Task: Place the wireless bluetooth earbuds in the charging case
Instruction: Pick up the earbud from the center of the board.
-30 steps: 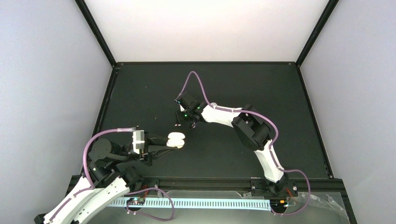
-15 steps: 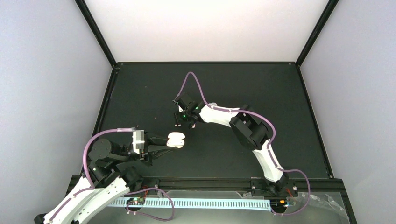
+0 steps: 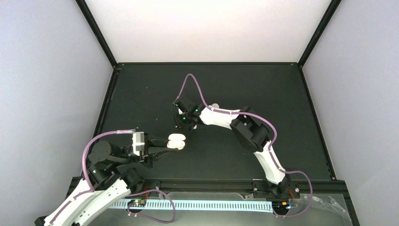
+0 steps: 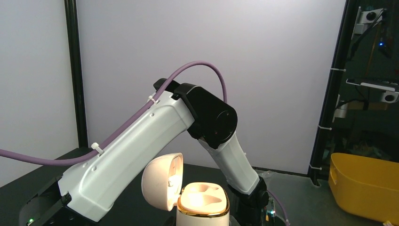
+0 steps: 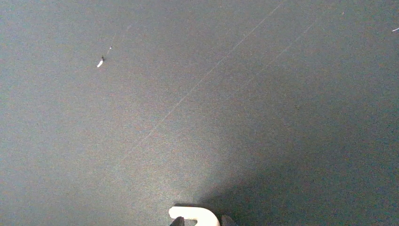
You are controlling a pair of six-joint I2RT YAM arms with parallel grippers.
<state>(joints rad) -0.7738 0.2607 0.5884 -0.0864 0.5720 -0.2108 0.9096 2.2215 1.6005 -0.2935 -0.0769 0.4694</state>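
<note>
Right fingers (image 3: 184, 123) straddle a white earbud (image 5: 194, 215), grip unclear; centre it between them before lifting toward the charging case (image 3: 177, 141) clenched in left fingers (image 3: 167, 143).

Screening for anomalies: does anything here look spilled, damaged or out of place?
Nothing serious. The charging case, lid open, is held in the left gripper; the mat shows only a tiny white fleck and faint scratches.

Bkgd bright; charging case (image 4: 203, 200) glows; wrist grainy.
</note>
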